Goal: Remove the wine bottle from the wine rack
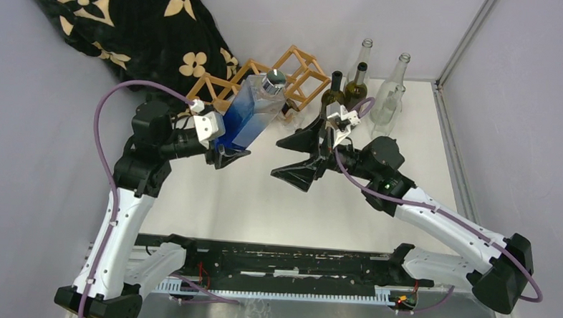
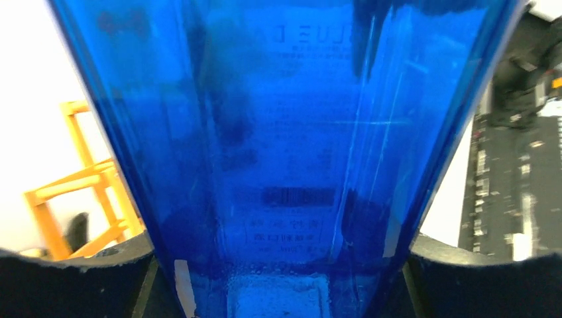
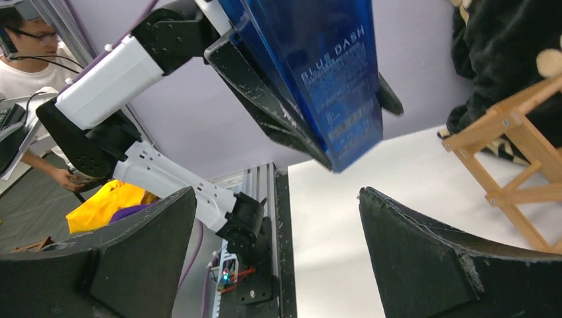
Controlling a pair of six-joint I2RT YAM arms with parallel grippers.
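The wine bottle (image 1: 250, 115) is a square blue glass bottle with a silver cap. My left gripper (image 1: 230, 157) is shut on its base and holds it tilted above the table, in front of the wine rack (image 1: 282, 76), a light wooden lattice at the back. In the left wrist view the blue bottle (image 2: 285, 132) fills the frame between my fingers, with the rack (image 2: 79, 192) at the left. My right gripper (image 1: 297, 156) is open and empty, to the right of the bottle. The right wrist view shows the bottle (image 3: 325, 73) above its fingers and the rack (image 3: 517, 152) at the right.
A black cloth with cream flower prints (image 1: 134, 23) lies at the back left behind the rack. Several upright glass bottles, dark (image 1: 345, 90) and clear (image 1: 390, 92), stand at the back right. Grey walls close in the table on the sides.
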